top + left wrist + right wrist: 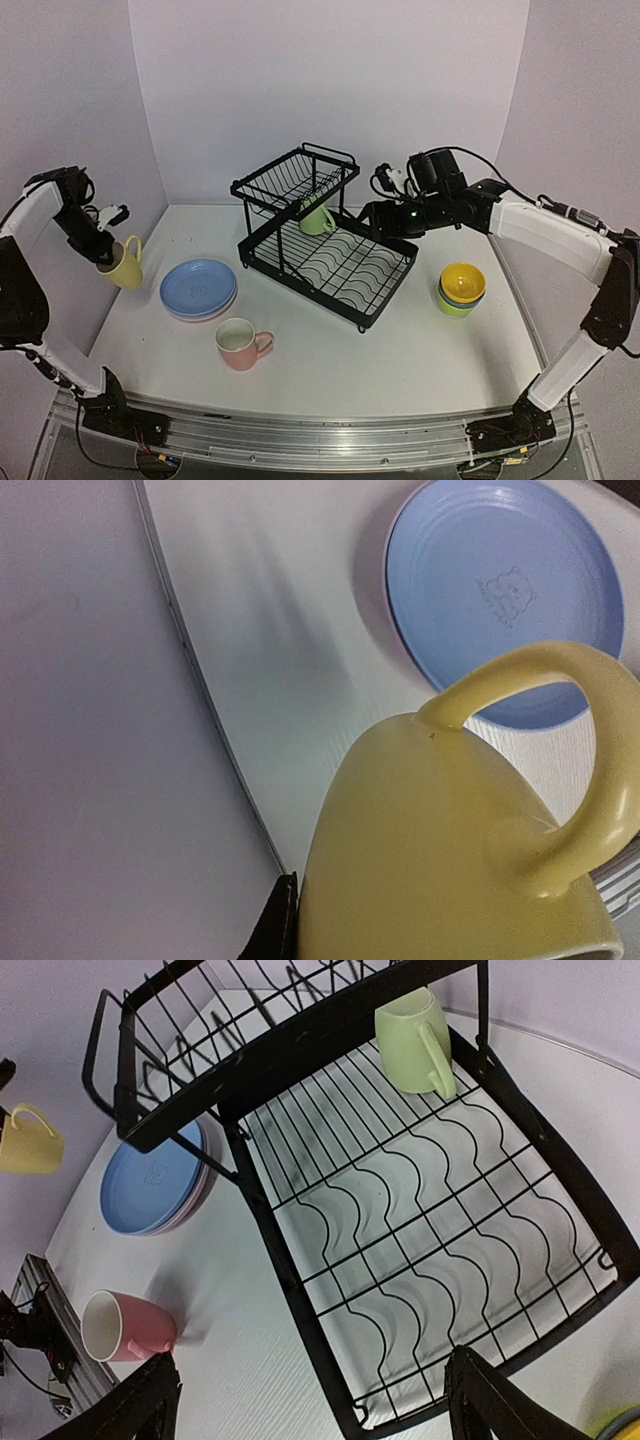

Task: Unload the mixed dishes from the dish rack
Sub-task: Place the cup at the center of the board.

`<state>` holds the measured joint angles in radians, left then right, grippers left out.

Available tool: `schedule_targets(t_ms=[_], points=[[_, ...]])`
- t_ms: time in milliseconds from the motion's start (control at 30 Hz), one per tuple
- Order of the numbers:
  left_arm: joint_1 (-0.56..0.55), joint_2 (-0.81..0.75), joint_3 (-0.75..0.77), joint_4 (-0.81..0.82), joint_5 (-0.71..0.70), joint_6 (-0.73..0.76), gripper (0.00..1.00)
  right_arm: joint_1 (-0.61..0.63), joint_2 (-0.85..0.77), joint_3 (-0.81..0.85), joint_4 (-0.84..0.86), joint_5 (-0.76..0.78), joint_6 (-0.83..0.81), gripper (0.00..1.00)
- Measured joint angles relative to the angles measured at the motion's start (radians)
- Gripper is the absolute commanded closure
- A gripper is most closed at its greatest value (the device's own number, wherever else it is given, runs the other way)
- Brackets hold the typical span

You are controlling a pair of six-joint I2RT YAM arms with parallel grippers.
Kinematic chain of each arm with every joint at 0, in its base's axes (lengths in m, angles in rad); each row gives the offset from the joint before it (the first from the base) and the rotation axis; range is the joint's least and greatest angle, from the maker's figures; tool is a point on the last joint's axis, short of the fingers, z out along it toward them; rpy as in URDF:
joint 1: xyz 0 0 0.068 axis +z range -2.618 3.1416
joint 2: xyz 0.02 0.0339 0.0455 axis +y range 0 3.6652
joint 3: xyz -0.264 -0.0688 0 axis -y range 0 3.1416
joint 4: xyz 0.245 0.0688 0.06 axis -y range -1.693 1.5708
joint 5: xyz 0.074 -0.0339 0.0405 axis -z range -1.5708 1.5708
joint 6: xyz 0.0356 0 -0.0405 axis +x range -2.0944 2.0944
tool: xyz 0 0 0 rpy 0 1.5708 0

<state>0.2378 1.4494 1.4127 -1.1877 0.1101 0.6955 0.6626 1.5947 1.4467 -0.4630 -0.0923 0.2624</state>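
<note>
While the dish rack (325,245) sits toward the back of the table (320,380), only one dish is left in it: the pale-green mug (317,217), tilted at the far end of the lower tray, just under the edge of the raised upper basket, its handle turned toward the tray's open wires. From the right wrist the rest of the lower tray and the upper basket show bare wire.

The yellow mug (122,263) is at the far left, gripped at its rim by the left gripper (108,250) and held close to the left wall (60,100), handle toward the rack; one black finger (275,920) shows against its side. Just right of it the blue plate (198,287) lies on the table, stacked on the pink plate (207,1182). The pink mug (241,343) stands upright in front of the plates, nearer the arm bases.

On the rack's right side the right gripper (372,220) hovers beside the upper basket with its jaws spread wide and nothing between them. A stack of bowls (462,290), yellow on top and green at the bottom, stands on the table well right of the rack
</note>
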Motion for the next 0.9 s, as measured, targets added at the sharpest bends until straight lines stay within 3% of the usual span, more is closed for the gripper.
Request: schedule_targets(t_ms=[200,400,800,900], points=[[0.13,0.026,-0.153,0.018,-0.014,-0.02,1.0,-0.107,0.072,-0.065,0.197,-0.105,-0.069,0.12],[0.131,0.101,-0.264,0.115,-0.033,-0.067,1.0,-0.112,0.192,-0.091,0.385,-0.15,-0.132,0.13],[0.129,0.13,-0.351,0.272,-0.034,-0.117,1.0,-0.108,0.373,-0.028,0.52,-0.152,-0.199,0.13],[0.129,0.113,-0.37,0.289,-0.034,-0.119,0.85,-0.111,0.424,0.005,0.549,-0.151,-0.205,0.13]])
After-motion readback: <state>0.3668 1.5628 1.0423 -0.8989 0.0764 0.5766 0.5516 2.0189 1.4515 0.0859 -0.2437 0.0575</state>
